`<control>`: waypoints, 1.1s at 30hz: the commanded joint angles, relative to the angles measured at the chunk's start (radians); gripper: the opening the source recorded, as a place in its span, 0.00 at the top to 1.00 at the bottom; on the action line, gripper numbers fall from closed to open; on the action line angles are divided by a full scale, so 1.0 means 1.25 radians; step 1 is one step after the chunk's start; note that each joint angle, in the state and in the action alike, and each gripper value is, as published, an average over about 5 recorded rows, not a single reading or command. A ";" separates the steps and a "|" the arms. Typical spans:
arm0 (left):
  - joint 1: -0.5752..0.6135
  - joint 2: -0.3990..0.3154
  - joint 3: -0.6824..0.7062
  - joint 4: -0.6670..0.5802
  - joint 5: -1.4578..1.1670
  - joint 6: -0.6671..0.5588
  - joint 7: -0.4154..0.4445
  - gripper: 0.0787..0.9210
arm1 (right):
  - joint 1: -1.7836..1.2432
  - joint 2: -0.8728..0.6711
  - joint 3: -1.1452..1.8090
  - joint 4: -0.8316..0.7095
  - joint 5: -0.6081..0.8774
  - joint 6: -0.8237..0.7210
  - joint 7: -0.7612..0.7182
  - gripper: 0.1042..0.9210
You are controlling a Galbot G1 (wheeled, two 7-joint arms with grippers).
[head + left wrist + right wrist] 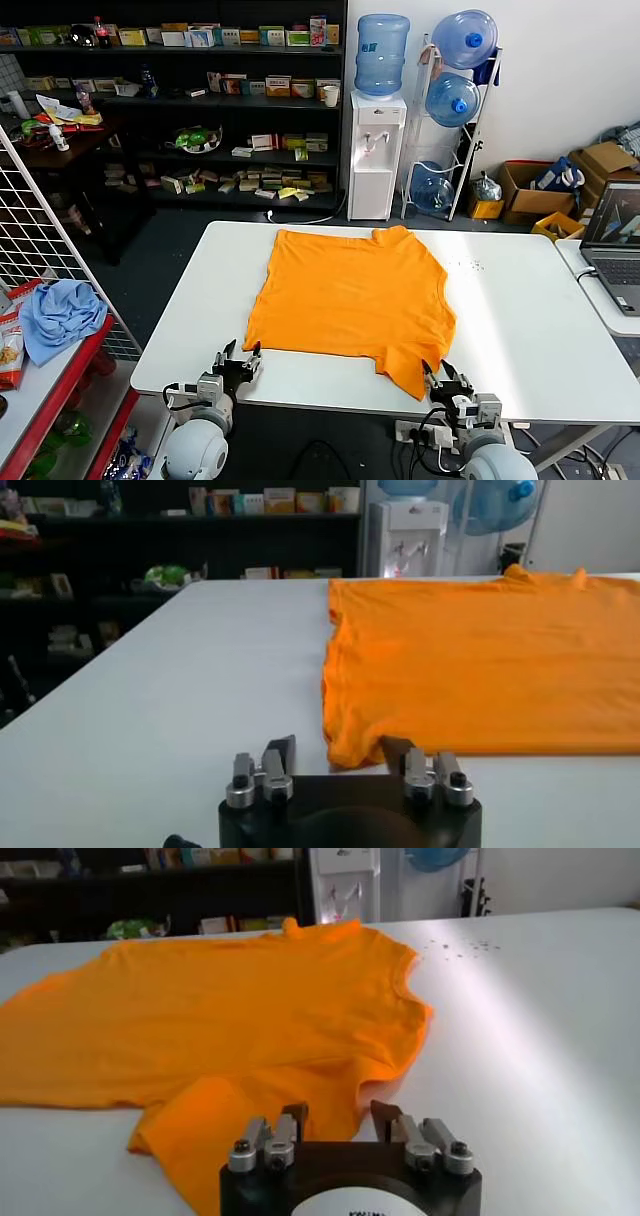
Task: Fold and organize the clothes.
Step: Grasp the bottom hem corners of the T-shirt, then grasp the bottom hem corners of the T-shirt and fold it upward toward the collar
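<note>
The clothes are one bright orange short-sleeved shirt [350, 295] spread flat on the white table [520, 320], collar toward the right. My left gripper [240, 362] sits at the table's near edge by the shirt's near-left corner. In the left wrist view its fingers [283, 752] stand apart with that corner of the shirt [350, 748] lying between them. My right gripper [437, 375] is at the near-right corner, where a flap of fabric hangs toward the edge. In the right wrist view the right gripper [340, 1115] has its fingers apart around the edge of the shirt [200, 1028].
A light blue cloth [60, 315] lies on a red shelf to the left, in front of a white wire rack. An open laptop [615, 240] sits on a second table at the right. A water dispenser [378, 150] and stocked shelves stand beyond the table.
</note>
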 commanded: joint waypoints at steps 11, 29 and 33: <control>0.038 0.008 -0.008 -0.049 0.000 -0.030 0.005 0.85 | -0.026 -0.007 -0.013 0.063 -0.010 -0.010 0.021 0.98; 0.204 0.068 -0.033 -0.223 0.038 -0.050 -0.013 0.97 | -0.259 -0.081 0.049 0.262 -0.052 -0.008 0.018 0.98; 0.262 0.075 -0.042 -0.236 0.057 -0.070 -0.012 0.97 | -0.303 -0.083 0.069 0.268 -0.085 0.014 0.011 0.98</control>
